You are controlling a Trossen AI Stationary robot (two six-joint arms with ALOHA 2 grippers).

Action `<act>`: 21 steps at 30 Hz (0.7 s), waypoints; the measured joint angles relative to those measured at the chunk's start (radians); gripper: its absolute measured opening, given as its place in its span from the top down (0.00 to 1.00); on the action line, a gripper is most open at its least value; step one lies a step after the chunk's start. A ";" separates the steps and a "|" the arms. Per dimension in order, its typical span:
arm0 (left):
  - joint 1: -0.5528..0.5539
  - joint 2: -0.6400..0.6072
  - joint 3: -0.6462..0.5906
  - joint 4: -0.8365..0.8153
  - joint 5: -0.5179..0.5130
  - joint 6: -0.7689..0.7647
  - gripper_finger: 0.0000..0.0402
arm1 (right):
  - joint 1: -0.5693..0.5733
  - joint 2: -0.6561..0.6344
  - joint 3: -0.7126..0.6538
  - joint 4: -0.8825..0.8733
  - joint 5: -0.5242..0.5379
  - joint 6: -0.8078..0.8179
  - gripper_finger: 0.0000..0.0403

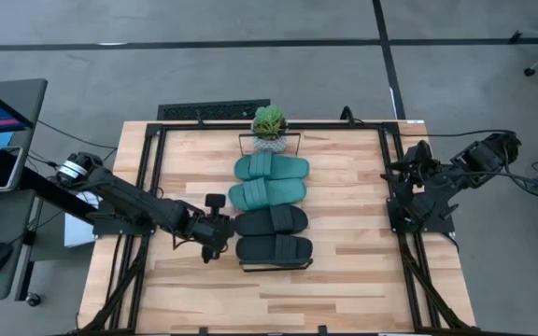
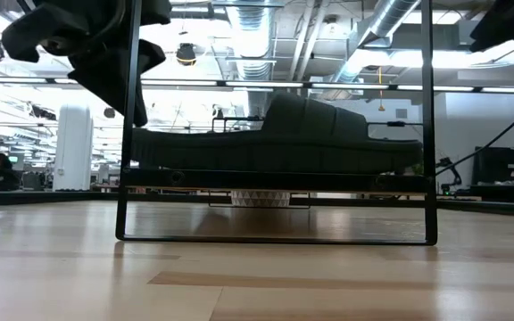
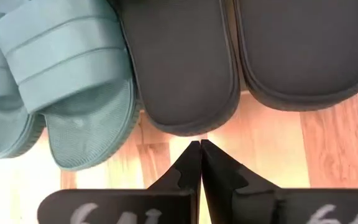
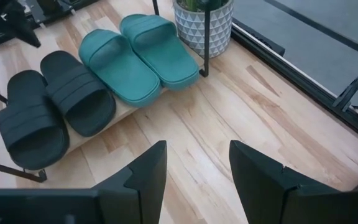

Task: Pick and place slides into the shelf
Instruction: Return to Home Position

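Observation:
Four slides lie side by side on the shelf, soles down: two teal ones (image 1: 269, 180) toward the far edge and two black ones (image 1: 274, 235) toward the near edge. The shelf's board (image 4: 124, 116) shows under them, with its black frame (image 2: 275, 239) at the near end. My left gripper (image 3: 200, 144) is shut and sits just off the rounded ends of the black slides (image 3: 191, 74), on their left side (image 1: 224, 227), touching nothing. My right gripper (image 4: 197, 150) is open and waits at the table's right edge (image 1: 409, 191).
A small potted plant (image 1: 269, 126) stands at the shelf's far end. Black frame rails (image 1: 148, 187) run along the table's left and right sides. Bare wood (image 1: 344, 205) lies between the shelf and the right arm.

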 joint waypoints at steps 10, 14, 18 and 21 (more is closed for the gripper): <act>0.084 0.022 0.000 0.001 -0.023 0.079 1.00 | 0.000 0.000 0.000 0.000 0.011 0.000 0.59; 0.123 0.022 0.000 -0.004 -0.001 0.111 1.00 | 0.000 0.000 0.000 0.000 0.011 0.000 0.59; 0.140 0.022 0.000 0.002 0.033 0.119 1.00 | 0.000 0.000 0.000 0.000 0.011 0.000 0.59; 0.142 0.022 0.000 0.023 0.050 0.126 1.00 | 0.000 0.000 0.000 0.000 0.011 0.000 0.59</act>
